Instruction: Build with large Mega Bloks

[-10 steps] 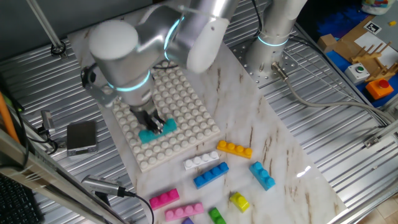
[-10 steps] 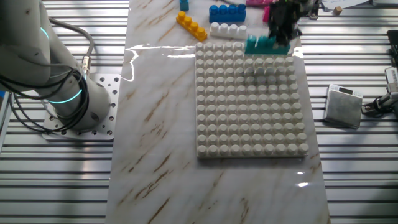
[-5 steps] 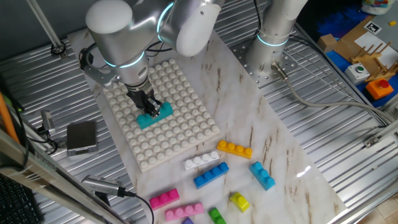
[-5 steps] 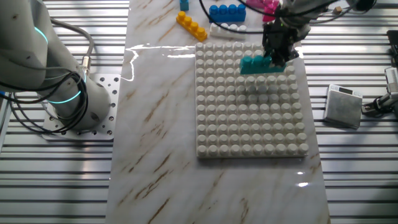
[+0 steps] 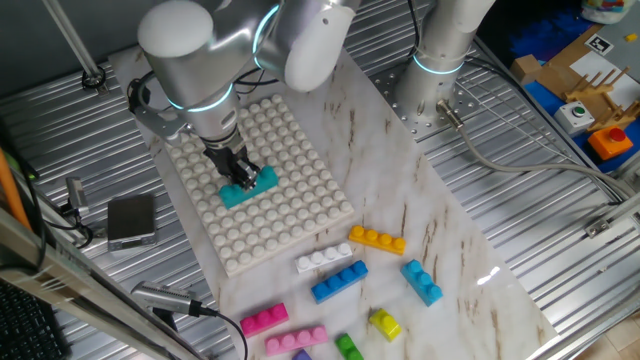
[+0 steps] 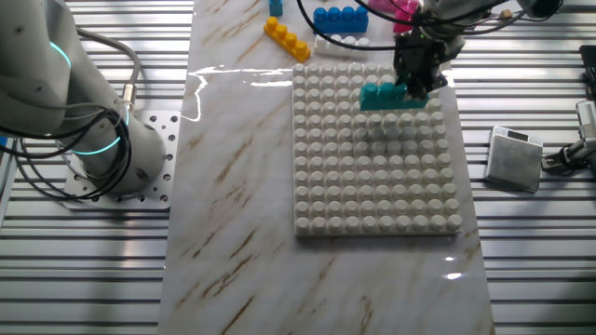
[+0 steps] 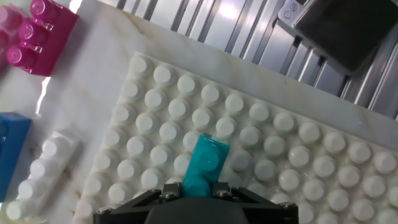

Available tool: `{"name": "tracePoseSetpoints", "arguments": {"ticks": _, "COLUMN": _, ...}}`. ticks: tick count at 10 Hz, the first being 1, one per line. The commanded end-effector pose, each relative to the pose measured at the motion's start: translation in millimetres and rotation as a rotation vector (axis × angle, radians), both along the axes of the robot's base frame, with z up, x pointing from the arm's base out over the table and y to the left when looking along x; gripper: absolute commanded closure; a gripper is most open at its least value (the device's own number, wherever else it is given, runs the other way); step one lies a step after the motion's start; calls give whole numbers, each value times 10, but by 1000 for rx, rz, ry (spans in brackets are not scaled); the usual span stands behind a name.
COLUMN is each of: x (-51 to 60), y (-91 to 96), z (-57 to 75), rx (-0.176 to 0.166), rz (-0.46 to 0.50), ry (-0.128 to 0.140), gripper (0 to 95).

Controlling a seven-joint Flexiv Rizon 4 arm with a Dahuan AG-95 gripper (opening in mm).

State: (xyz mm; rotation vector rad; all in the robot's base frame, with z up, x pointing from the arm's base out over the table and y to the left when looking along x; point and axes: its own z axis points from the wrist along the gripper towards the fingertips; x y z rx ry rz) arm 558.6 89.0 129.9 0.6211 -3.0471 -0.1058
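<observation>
teal brick (image 7: 204,163): near end hidden by claw (image 7: 194,194) | green brick (image 5: 347,348): cut by frame edge

My fingers closed on teal brick (image 5: 247,186) over white baseplate (image 5: 290,205); studs around it bare. Loose bricks (image 5: 340,281) crowd marble past plate's edge; grey box (image 5: 132,219) beside plate.

We see a marble-patterned table (image 5: 400,200) carrying a white studded baseplate (image 5: 290,215) near one end. Beyond that plate's edge, loose bricks lie on the marble: orange (image 5: 377,240), white (image 5: 322,259), blue (image 5: 339,282), teal (image 5: 422,282), pink (image 5: 264,319), yellow (image 5: 385,323).
</observation>
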Motion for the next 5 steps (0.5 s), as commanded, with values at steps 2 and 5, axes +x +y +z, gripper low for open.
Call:
{"name": "tracePoseSetpoints", "arguments": {"ticks": 2, "x": -14, "y": -4, "z": 7, "rx": -19, "rz": -80, "ry": -15, "gripper": 950}}
{"name": "tracePoseSetpoints", "arguments": {"ticks": 5, "x": -19, "y": -20, "z": 15, "rx": -11, "rz": -54, "ry": -34, "gripper": 950}}
